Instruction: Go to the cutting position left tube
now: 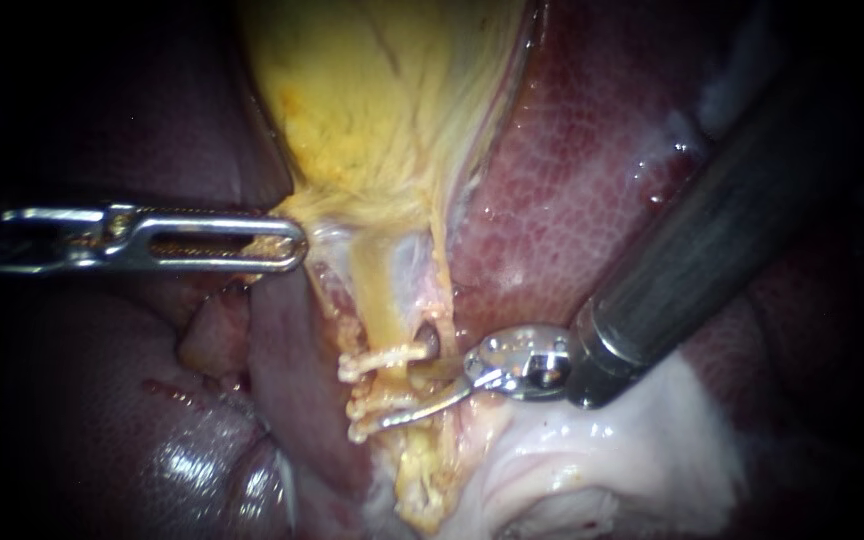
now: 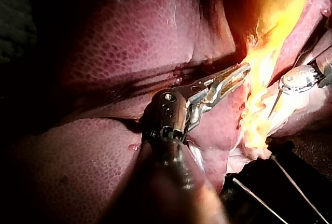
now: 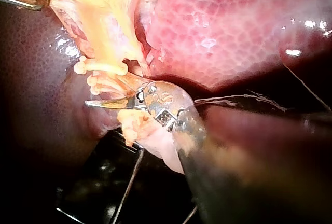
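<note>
Right instrument (image 1: 407, 393): pincer open, its thin blades standing apart, not yet around the clipped tube (image 1: 384, 310): one lies in front, across the lower clips (image 1: 360, 408), and the other only reaches the tube's right edge. Up along the tube sits the yellow gallbladder (image 1: 382, 110), and there the left instrument (image 1: 287, 243) has its pincer clamped on the gallbladder's neck. The liver (image 1: 572, 170) lies beside the tube.
</note>
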### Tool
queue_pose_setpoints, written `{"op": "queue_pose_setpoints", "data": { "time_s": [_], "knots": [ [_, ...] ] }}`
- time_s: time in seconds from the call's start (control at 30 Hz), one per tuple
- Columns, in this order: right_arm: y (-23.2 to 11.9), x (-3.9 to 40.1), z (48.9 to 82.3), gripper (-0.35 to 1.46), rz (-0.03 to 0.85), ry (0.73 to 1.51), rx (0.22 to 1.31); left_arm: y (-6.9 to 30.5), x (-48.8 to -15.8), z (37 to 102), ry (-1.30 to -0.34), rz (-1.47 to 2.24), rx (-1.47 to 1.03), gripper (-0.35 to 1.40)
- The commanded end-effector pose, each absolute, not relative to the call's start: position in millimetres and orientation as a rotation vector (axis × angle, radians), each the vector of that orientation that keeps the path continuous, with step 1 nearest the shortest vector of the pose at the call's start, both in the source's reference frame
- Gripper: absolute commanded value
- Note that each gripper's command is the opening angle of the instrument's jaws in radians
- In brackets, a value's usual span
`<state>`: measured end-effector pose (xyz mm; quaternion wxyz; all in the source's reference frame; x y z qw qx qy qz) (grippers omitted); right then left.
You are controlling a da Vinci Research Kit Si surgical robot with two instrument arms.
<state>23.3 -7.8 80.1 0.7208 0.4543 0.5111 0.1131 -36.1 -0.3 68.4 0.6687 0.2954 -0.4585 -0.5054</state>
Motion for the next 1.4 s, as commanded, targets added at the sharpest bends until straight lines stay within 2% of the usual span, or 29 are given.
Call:
{"op": "queue_pose_setpoints", "data": {
  "time_s": [0.03, 1.4],
  "knots": [
    [-7.8, 23.5, 80.1, 1.4, 0.251, 1.127, 1.005, -0.2, -36.1, 68.5, -1.034, -1.14, 0.667, -0.35],
    [-7.7, 28.0, 80.6, 1.42, 0.274, 1.167, 1.035, 0.0, -37.1, 69.0, -1.034, -1.144, 0.662, -0.35]
  ]
}}
